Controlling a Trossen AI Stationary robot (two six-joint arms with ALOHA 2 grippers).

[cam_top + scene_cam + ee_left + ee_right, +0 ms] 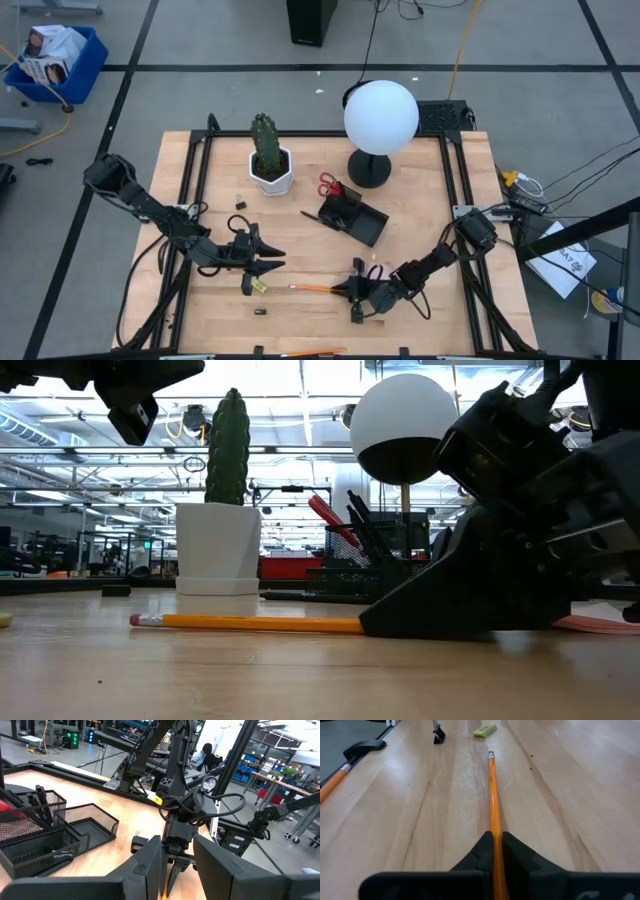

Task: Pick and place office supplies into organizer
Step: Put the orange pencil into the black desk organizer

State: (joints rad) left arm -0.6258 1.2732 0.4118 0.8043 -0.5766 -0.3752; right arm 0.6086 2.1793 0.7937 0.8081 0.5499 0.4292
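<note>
All views show the right tool [496, 842] clamped on the orange pencil [493, 790]; left tool [262, 262] parted.

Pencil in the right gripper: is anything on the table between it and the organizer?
Nothing visible. The right gripper is shut on the pencil; bare wood lies between it and the organizer. The left gripper and yellow piece sit off to the side.
</note>
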